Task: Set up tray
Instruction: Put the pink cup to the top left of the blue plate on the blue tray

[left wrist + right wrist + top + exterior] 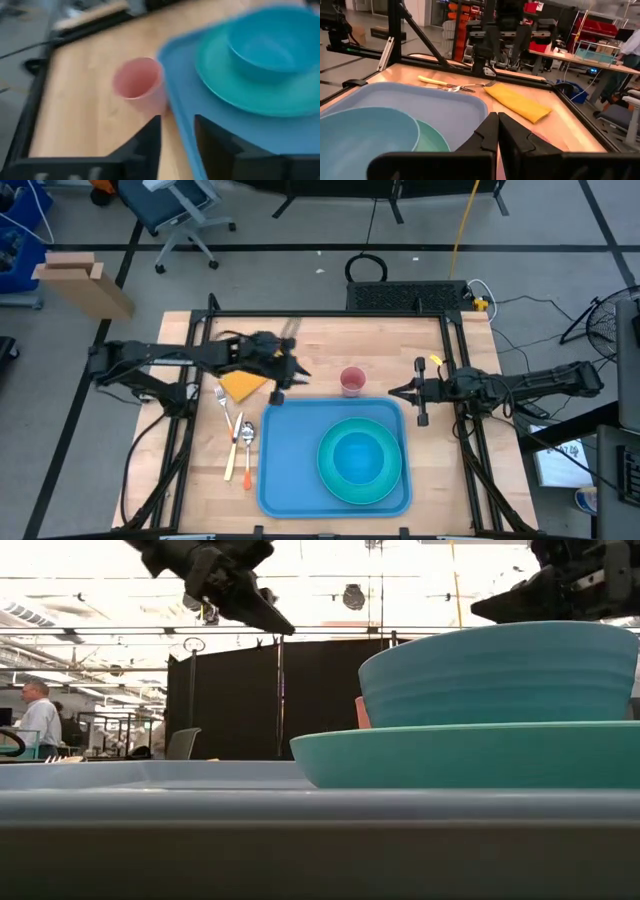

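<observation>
The blue tray [290, 450] lies flat on the near half of the table. On its right half sits a round turquoise plate [335, 480] with a blue bowl [358, 457] on it. A pink cup [352, 381] stands upright on the wood just beyond the tray's far rim. My left gripper [292, 377] hovers open above the tray's far left corner. In the left wrist view it [177, 132] faces the cup [137, 82] and the tray [200, 130]. My right gripper [396, 392] is shut and hovers over the tray's far right corner, touching nothing.
A folded yellow napkin [245, 385] lies under the left arm, also seen as the napkin [520, 102] in the right wrist view. A fork, spoon and knife [240, 438] lie on the wood left of the tray. Black frame rails [455, 350] run along the table's edges.
</observation>
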Tool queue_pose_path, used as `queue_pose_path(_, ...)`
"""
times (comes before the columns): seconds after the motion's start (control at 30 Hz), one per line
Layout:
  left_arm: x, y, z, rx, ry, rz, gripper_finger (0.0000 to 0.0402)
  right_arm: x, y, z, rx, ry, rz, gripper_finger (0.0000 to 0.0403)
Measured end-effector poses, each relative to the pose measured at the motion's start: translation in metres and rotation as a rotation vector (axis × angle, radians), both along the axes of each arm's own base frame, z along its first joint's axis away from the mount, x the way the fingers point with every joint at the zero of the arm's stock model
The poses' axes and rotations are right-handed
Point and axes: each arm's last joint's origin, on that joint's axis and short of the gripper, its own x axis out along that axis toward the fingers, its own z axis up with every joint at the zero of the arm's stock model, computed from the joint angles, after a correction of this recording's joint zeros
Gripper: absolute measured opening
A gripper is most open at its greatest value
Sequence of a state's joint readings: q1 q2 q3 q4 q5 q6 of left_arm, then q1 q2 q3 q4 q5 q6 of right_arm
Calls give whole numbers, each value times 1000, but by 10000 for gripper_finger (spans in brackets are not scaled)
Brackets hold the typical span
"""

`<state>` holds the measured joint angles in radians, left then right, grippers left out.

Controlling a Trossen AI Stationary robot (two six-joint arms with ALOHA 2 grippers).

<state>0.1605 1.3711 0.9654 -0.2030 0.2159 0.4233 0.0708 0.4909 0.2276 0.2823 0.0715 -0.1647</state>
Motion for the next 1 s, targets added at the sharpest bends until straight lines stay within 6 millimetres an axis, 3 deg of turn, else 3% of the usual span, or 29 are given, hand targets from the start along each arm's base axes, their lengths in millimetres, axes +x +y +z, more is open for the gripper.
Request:
queue_pose_path(0.2, 46, -13, 6, 122, 117, -165, 221, -9, 1, -6, 27, -80, 50, 0)
queue_pose_path(0.43, 91, -17, -5, 302, 202, -273, 277, -12, 0, -15, 28, -78, 43, 0)
queue_pose_path(0.73, 136, -7, -46, 503, 378, -333, 263, -12, 0, -17, 28, -74, 43, 0)
queue_pose_path(1.0, 148, 4, -67, 538, 411, -352, 237, -12, 0, -18, 27, -57, 45, 0)
